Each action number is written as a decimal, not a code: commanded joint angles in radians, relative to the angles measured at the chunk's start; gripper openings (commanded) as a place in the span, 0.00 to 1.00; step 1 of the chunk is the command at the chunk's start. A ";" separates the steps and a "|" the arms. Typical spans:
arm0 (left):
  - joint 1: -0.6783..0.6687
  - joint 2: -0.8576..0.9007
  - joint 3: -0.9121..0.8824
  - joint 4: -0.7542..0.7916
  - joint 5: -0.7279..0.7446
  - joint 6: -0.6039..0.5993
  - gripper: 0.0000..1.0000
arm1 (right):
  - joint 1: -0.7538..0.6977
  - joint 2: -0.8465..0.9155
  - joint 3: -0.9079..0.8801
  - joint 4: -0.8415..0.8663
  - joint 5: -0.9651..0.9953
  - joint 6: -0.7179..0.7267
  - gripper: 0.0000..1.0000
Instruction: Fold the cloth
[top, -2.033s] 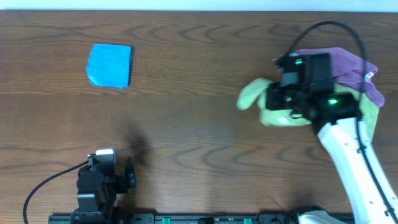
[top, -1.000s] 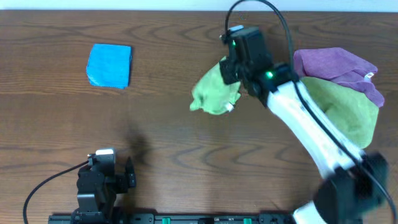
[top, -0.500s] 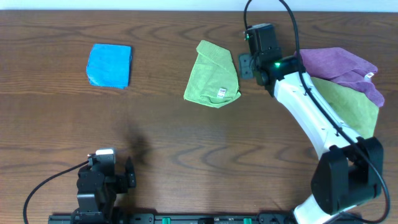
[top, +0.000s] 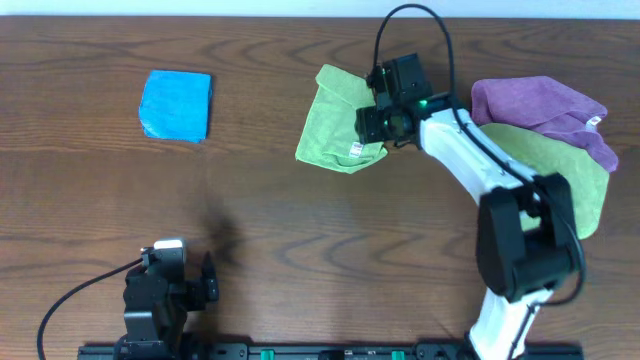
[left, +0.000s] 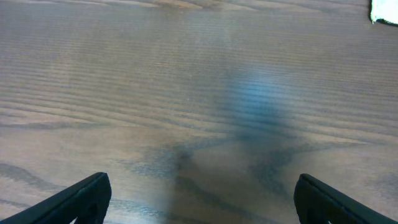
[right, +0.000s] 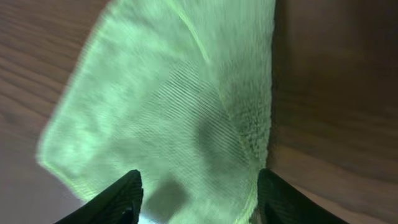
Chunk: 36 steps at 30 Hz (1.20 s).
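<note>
Dark wood-grain table (top: 300, 230), shown from overhead and from both wrists. Toward the far centre, the cloth (top: 335, 120): lying flat but rumpled, apparently doubled over near its far edge, well apart from the blue cloth (top: 177, 105) at the left and from the purple cloth (top: 540, 100) and second green cloth (top: 570, 185) heaped at the right. Right gripper (right: 199, 183) poised over the cloth's right edge, fingers (right: 124, 196) spread wide with green pile between them and nothing clamped; contact with the fabric not discernible. Left gripper (left: 202, 183) parked near the front-left of the table, fingers likewise apart over bare wood. Probable step in hand: taking hold of the right edge to begin a fold. For a clean result, come down just beside the tag (top: 353, 150), close fully on the edge, and lift only enough to clear the surface. Then carry the edge straight across to the left edge, lay it down with borders matched, and release before withdrawing. Avoid hauling sideways while low, soft microfibre being likely to slide and bunch on smooth wood. Orientation: long axis running from the far side of the table toward the near side, leaning slightly leftward at the near end. Near end broader, far end narrower. Tag at the near right corner, close to the right gripper.
</note>
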 joint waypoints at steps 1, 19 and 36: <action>-0.004 -0.006 -0.004 -0.002 -0.009 0.007 0.95 | -0.021 0.023 -0.010 0.007 -0.031 -0.007 0.58; -0.004 -0.006 -0.004 -0.002 -0.009 0.007 0.95 | -0.027 0.062 -0.010 0.041 0.057 0.015 0.43; -0.004 -0.006 -0.004 -0.002 -0.009 0.006 0.95 | -0.026 0.034 -0.008 0.060 0.133 0.014 0.01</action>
